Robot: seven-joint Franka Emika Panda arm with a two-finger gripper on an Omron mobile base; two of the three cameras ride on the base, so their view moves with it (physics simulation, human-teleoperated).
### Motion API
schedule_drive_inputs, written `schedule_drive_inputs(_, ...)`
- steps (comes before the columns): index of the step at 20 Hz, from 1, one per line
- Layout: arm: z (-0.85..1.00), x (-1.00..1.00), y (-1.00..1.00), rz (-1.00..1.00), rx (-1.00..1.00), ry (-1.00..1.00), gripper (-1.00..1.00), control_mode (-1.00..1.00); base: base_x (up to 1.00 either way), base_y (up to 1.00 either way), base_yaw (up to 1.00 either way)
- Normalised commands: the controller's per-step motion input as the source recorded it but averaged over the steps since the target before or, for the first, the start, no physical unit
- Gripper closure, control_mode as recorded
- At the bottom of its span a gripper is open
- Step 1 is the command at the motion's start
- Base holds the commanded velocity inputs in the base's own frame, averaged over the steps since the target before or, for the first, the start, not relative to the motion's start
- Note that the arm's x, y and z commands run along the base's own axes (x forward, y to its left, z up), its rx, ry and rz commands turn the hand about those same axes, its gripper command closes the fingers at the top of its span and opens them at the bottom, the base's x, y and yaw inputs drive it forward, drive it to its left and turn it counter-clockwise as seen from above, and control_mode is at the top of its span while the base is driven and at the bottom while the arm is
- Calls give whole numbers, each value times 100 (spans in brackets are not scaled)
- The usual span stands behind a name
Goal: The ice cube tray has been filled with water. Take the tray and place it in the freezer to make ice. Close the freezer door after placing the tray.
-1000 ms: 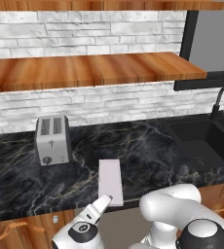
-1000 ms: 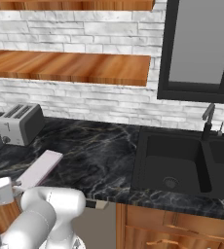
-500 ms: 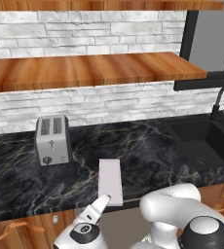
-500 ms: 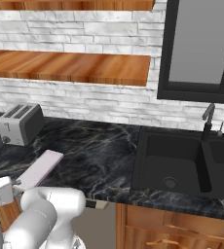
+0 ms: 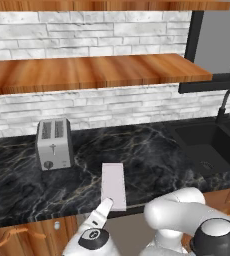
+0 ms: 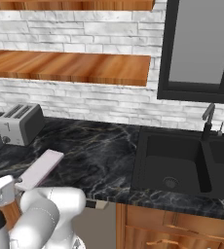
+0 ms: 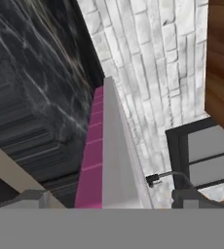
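The ice cube tray (image 5: 113, 182) lies flat on the black marble counter (image 5: 152, 155), close to its front edge, with its long side pointing at the wall. The right base view shows the same pale tray (image 6: 41, 168) left of the sink. My gripper (image 5: 105, 207) hangs low at the counter's front edge, at the tray's near end, and also appears at the left edge of the right base view (image 6: 2, 187). In the hand view the tray (image 7: 111, 146) runs edge-on up the middle, between my open gripper's (image 7: 113, 197) two fingers, with a gap on each side. The freezer and its door are out of view.
A silver two-slot toaster (image 5: 53, 144) stands on the counter behind and left of the tray. A black sink (image 5: 212, 145) with a dark faucet (image 5: 226, 102) is sunk into the counter on the right. A wooden shelf (image 5: 87, 72) hangs on the brick wall above.
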Motion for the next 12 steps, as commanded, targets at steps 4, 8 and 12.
schedule_drive_inputs(4, 0, 30, -7, 13, 0, 0, -100, -100, 0, 0, 0)
schedule_drive_inputs(8, 0, 19, 0, 9, 0, 0, -100, -100, 0, 0, 0)
schedule_drive_inputs(12, 0, 0, 0, 1, 0, 0, 100, -100, 0, 0, 0)
